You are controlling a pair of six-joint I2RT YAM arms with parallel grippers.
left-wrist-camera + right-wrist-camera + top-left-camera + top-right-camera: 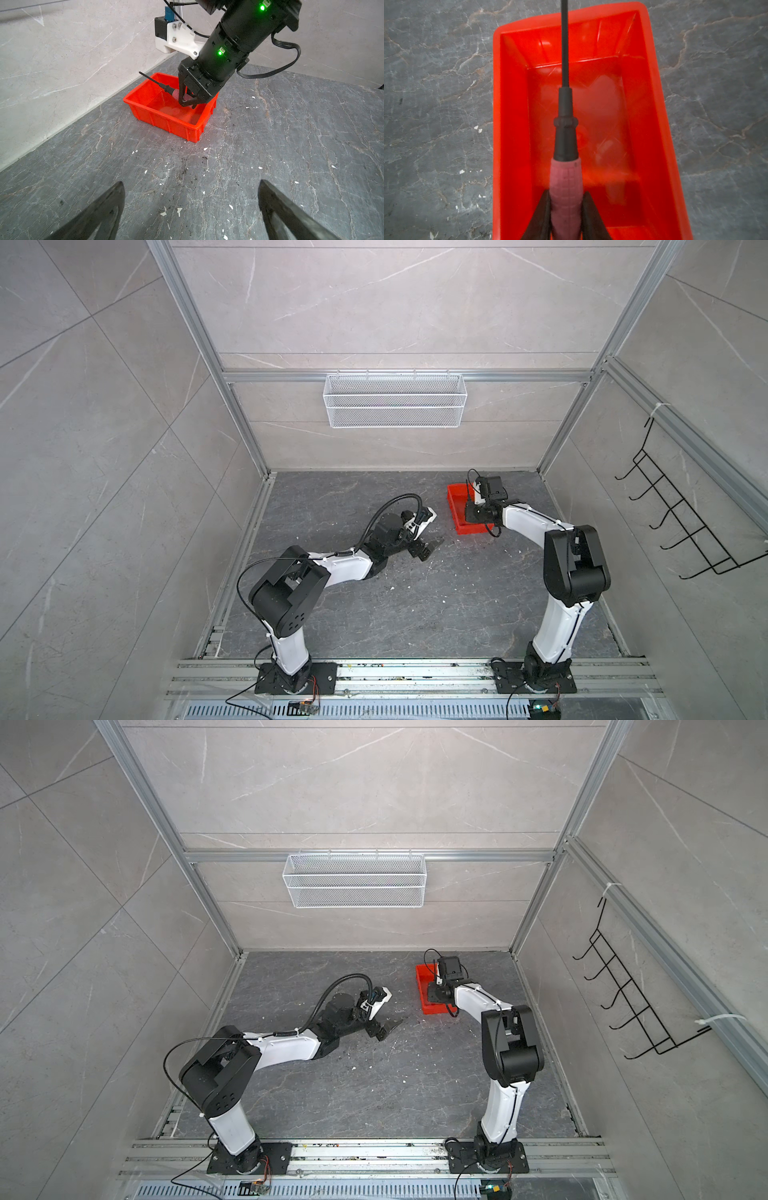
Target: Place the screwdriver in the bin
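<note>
While over bin (513, 124), jaws around screwdriver (565, 141)

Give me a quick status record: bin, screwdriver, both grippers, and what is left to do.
bin: red, standing on the table
screwdriver: held by its pink handle over the bin's inside, shaft slanting up past the rim
right gripper: shut on the screwdriver handle, fingertips within the bin's opening
left gripper: open, empty, over bare table, apart from the bin
contact with bin floor: cannot tell
remaining: screwdriver not yet released; opening the right gripper looks like the next step
</note>
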